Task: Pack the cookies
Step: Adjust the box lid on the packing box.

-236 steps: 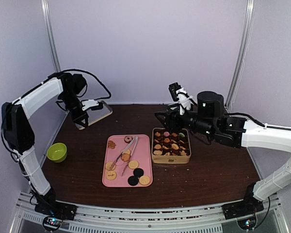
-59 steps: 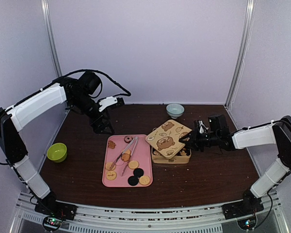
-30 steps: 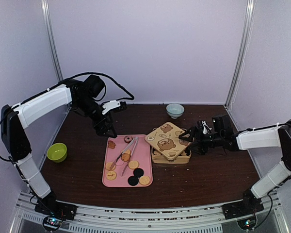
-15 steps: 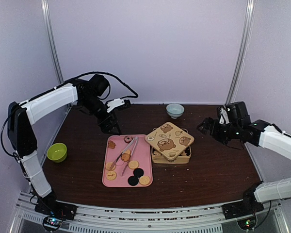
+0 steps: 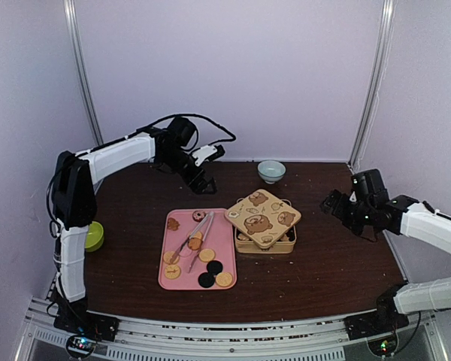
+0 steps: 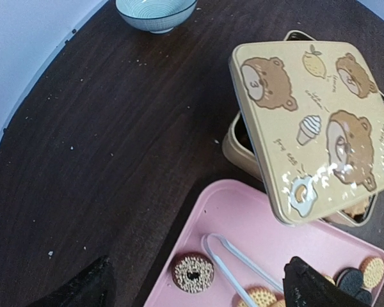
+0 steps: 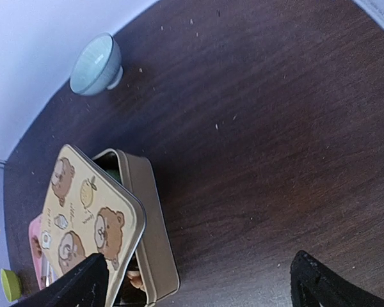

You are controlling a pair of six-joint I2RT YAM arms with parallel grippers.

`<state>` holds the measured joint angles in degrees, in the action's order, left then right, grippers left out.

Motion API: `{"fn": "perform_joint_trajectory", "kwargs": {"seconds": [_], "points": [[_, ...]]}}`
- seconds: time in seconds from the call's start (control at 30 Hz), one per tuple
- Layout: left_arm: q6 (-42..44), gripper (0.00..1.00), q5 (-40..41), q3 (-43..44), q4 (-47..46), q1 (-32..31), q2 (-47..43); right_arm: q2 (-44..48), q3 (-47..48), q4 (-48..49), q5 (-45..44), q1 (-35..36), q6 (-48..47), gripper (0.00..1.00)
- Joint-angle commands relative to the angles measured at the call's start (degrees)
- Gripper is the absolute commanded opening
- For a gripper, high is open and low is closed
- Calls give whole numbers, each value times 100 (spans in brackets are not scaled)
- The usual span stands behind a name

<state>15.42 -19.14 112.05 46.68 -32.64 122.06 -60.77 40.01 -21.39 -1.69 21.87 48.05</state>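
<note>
Well apart, left fingers [image 6: 310, 288] and right fingers [image 7: 326, 284]; both pairs empty, clear of the lid [image 6: 313, 128]

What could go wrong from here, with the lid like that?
1. The lid lies skewed on the tin, with its corners overhanging and not seated. A nudge could slide it off, and pressing it down could jam it.
2. Cookies lie on the pink tray beside the tongs, so the tin may end up closed with them unpacked.

Pink tray [image 5: 222, 235]; gold bear-print lid [image 5: 263, 218]; tan cookies [image 5: 207, 255].
</note>
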Motion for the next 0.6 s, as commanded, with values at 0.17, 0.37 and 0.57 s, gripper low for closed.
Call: {"fn": "perform_joint_trajectory", "kwargs": {"seconds": [0.17,0.37,0.57], "points": [[-718,92,705,659,-849,-299,856,-1251,117,864,791,617,409,100],[-861,91,841,227,-1241,-455,916,-2057,354,1569,1252,670,717,89],[-898,90,821,-107,-1397,-556,916,-2603,667,1712,1430,670,710,72]]}}
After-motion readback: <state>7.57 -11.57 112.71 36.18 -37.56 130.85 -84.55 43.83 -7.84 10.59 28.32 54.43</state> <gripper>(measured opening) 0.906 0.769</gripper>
